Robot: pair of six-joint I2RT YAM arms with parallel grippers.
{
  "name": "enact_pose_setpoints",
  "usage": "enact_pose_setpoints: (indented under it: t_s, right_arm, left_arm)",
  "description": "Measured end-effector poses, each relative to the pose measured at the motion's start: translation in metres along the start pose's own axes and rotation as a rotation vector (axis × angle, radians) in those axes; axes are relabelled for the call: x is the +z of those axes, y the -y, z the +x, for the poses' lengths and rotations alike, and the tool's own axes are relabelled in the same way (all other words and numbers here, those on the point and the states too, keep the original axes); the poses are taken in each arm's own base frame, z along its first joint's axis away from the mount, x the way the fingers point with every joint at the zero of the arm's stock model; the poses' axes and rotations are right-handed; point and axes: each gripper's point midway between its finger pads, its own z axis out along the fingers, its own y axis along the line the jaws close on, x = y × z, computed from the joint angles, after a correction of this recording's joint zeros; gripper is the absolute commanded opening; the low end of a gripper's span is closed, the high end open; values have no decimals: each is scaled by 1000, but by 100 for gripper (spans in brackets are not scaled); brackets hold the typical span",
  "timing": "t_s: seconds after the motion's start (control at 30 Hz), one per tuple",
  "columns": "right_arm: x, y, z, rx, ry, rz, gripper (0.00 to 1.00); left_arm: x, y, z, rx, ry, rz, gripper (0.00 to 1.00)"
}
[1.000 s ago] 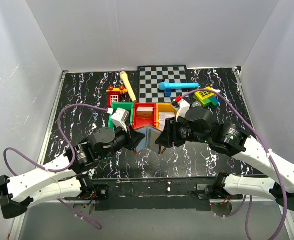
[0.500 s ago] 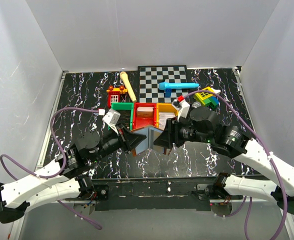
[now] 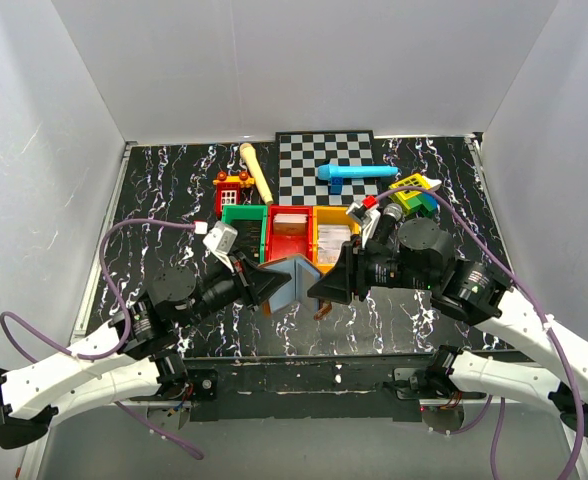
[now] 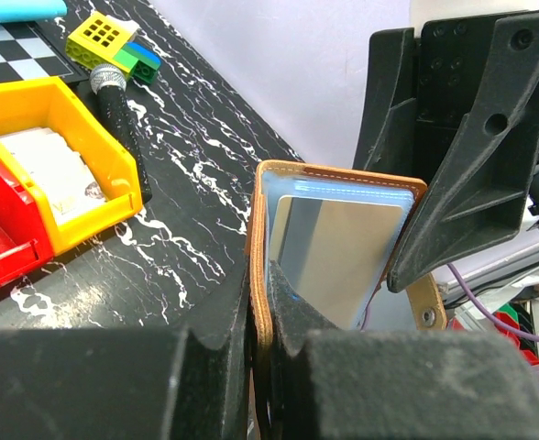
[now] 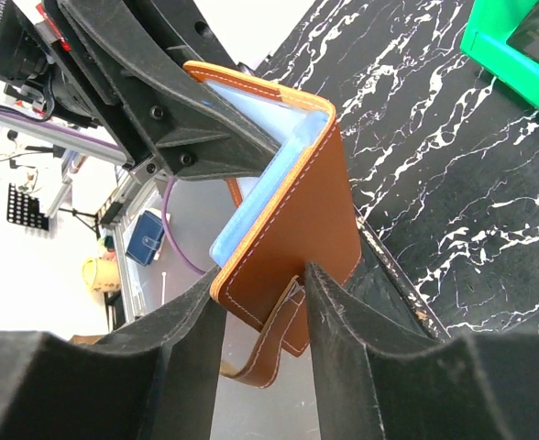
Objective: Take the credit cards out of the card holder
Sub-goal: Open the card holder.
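- White shells and black joints are covering the left arm [image 3: 74,365] and right arm [image 3: 534,325].
- Purple cables [image 3: 124,235] are trailing from both.
- The right claw [image 5: 262,275] is showing matte black fingers [image 4: 453,165] with screw holes.

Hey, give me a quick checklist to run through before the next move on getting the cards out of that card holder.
1. Left pincer clamped on one flap of the card holder: ok.
2. Card holder spread open: ok.
3. Card exposed in its pocket: ok, not yet pulled.
4. Right pincer free to pinch the card: not ok, its jaws straddle the other flap.
5. Right pincer's hold on that flap firm: cannot tell.
6. Strap hanging clear of the pocket: ok.
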Motion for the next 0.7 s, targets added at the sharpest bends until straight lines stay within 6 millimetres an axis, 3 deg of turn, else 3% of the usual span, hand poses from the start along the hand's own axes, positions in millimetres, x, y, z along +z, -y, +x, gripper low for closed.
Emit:
enact_pose_setpoints:
  t_s: [0.43, 0.7]
  right_arm:
    - [-4, -7, -2, -18, 26, -50, 49]
    - [-2, -4, -2, -17, 17, -41, 38]
  left_arm:
    - [-3, -1, 1, -11, 6, 2, 0]
    - [-7, 1, -5, -12, 26, 7, 0]
